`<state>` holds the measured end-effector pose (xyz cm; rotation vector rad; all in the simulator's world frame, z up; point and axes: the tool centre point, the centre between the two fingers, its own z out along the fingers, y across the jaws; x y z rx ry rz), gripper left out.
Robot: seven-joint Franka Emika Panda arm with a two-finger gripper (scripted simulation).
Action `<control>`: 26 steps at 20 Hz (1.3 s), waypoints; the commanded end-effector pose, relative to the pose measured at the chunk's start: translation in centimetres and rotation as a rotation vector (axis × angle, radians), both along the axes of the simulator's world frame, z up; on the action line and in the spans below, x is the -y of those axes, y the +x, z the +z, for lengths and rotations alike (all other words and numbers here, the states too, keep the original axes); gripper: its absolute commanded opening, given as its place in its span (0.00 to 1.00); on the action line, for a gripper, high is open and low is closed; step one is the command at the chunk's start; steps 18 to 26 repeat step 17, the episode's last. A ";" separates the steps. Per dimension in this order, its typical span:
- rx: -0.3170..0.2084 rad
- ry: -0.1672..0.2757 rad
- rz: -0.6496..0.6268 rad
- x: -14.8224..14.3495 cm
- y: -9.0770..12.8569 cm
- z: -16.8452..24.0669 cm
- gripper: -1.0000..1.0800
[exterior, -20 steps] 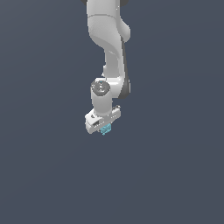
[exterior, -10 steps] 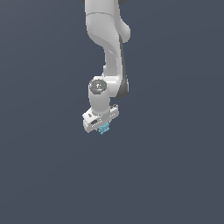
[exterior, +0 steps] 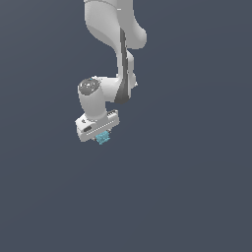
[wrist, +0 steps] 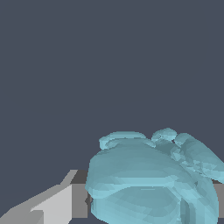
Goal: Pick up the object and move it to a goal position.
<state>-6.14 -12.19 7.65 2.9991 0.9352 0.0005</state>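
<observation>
Cyan-blue and faceted, the object (exterior: 102,138) sits pinched beneath our white gripper (exterior: 100,136), jaws closed on it so it rides with the arm. From the exterior view only its lower edge peeks below the gripper's body. In the wrist view the object (wrist: 153,183) fills the space beside one grey finger (wrist: 57,203). No goal marker shows, so we judge the carry unfinished.
</observation>
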 end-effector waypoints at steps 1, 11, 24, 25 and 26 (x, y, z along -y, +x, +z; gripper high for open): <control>0.000 0.000 -0.001 2.6 -0.7 1.1 0.00; 0.000 0.001 0.000 9.6 -2.5 4.2 0.00; 0.000 0.000 0.000 10.8 -2.6 4.7 0.00; 0.000 0.000 0.000 10.8 -2.6 4.7 0.00; 0.000 0.000 0.000 10.8 -2.6 4.7 0.00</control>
